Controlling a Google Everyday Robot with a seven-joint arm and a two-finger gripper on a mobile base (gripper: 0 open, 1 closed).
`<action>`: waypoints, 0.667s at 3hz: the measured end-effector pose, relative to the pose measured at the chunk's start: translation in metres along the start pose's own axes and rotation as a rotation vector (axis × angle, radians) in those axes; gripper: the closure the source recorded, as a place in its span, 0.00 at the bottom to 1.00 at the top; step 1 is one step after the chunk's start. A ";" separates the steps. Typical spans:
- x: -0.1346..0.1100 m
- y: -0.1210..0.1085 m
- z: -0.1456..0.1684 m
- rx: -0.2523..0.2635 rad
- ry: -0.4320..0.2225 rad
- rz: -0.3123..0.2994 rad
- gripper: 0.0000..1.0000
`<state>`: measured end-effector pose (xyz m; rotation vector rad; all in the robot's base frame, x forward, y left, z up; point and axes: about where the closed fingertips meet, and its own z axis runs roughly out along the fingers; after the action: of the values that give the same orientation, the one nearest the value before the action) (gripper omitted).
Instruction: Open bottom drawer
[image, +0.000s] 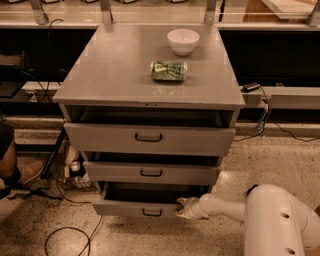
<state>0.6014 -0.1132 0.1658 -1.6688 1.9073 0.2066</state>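
Note:
The bottom drawer (120, 207) is the lowest of three grey drawers in the metal cabinet; its short front with a small dark handle (152, 213) stands pulled out a little, showing a dark gap above it. My gripper (181, 208) is at the right end of that drawer front, touching its top edge, on the end of the white arm (220, 206) reaching in from the lower right. The middle drawer (150, 172) and top drawer (149, 137) also stand slightly out.
On the cabinet top (110, 70) lie a white bowl (183, 40) and a green can (168, 70). A person's foot (20, 172) is at the left. Black cables (70, 235) lie on the speckled floor. My white arm (280, 222) fills the lower right.

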 end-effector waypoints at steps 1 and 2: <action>-0.001 0.002 0.002 -0.003 -0.001 0.000 0.82; -0.001 0.002 0.002 -0.004 -0.001 0.000 0.59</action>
<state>0.6001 -0.1111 0.1644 -1.6707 1.9068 0.2113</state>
